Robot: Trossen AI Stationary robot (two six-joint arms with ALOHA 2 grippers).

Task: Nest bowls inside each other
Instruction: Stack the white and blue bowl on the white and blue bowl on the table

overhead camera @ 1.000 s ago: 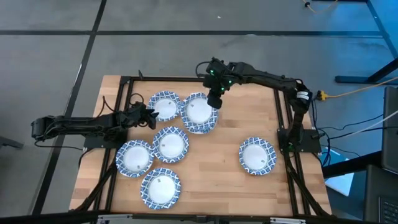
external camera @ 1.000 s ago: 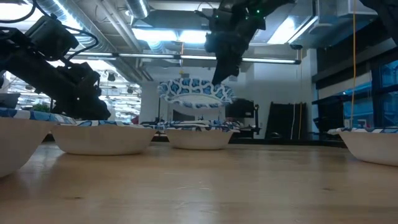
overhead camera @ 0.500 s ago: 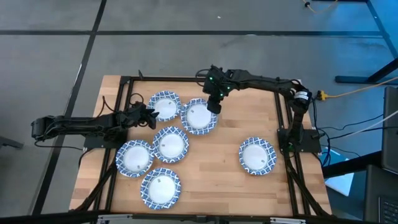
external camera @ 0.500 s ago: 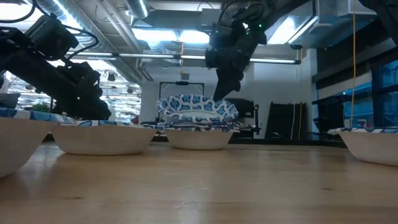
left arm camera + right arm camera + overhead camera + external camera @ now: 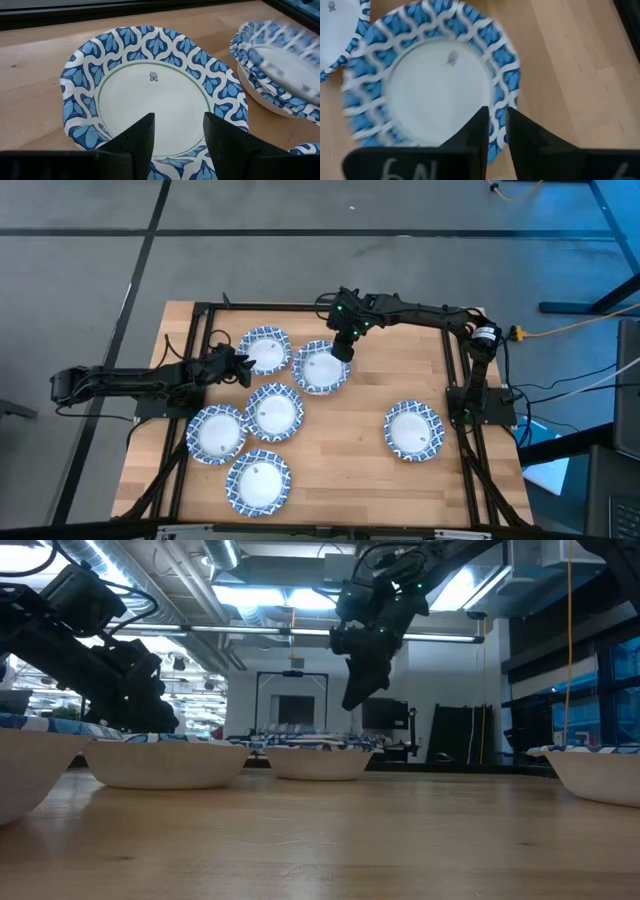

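Note:
Several blue-and-white patterned bowls sit on the wooden table. A nested stack (image 5: 318,370) (image 5: 318,758) stands near the far middle, its top bowl (image 5: 435,80) lying in the ones below. My right gripper (image 5: 343,352) (image 5: 352,700) (image 5: 495,117) hangs just above the stack's far-right rim, open by a narrow gap and holding nothing. My left gripper (image 5: 243,366) (image 5: 178,127) is open, its fingers standing over the near rim of a single bowl (image 5: 264,348) (image 5: 150,95) left of the stack.
Three more bowls lie in the left near area (image 5: 274,411) (image 5: 216,433) (image 5: 258,481), and one sits alone toward the right (image 5: 413,430). Bare wood lies between them at the table's middle and near right (image 5: 350,470). Black frame rails run along both table sides.
My right gripper carried a bowl down from the air onto the stack, then let it go. The bowl went from hanging tilted below the fingers to lying nested on the stack. The left arm kept still.

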